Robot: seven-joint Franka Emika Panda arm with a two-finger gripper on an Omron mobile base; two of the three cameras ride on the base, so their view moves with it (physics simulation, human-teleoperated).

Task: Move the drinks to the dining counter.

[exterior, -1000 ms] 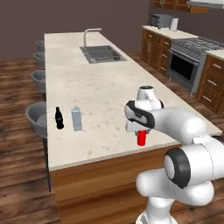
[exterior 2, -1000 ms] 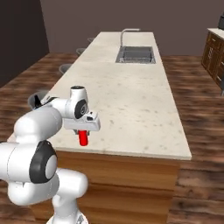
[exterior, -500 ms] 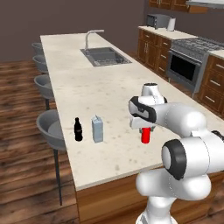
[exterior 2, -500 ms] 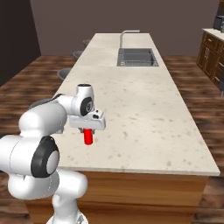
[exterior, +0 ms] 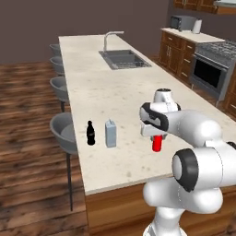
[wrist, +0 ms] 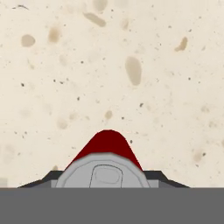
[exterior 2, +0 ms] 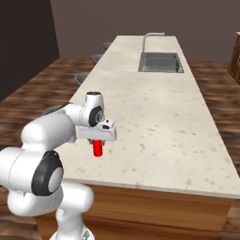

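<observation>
Rolling forward, my base has brought the bench (exterior: 92, 92) closer. My fingers (exterior: 157, 138) grip the can (exterior: 157, 143) by its upper sides, hanging above the stone near the carton (exterior: 110, 133) and bottle (exterior: 91, 133). Light, rigid, slick metal; mid-body holds safest.

Long pale speckled stone island counter (exterior: 106, 92) with a built-in sink (exterior: 123, 59). Standing on it to the gripper's left: pale blue-grey gable-top carton (exterior: 110, 133), and just beyond it a small dark bottle (exterior: 91, 133).
</observation>
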